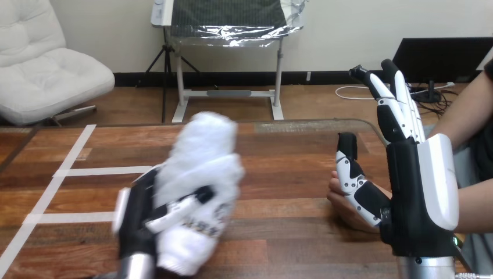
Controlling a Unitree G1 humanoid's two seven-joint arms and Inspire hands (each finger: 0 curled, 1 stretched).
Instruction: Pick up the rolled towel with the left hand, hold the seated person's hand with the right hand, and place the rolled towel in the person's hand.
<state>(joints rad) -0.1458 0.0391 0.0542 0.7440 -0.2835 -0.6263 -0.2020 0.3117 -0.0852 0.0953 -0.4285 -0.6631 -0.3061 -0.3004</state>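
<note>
White tape lines (87, 171) cross the left part of the wooden table (290, 244). Over it the left hand (136, 218) grips the rolled towel (200, 163), fingers curled round it, the roll tilting up and rightward. Further right, the person's hand (340, 204) lies just behind the thumb of the right hand (415, 203), whose fingers stand straight, unclenched

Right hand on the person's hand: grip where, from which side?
Likely round its middle, from the robot's near side. The person's hand lies low by the table, forearm coming in from the view's right; the right hand stands open and upright just before it, thumb over it, so closing thumb and fingers there should wrap it.
</note>
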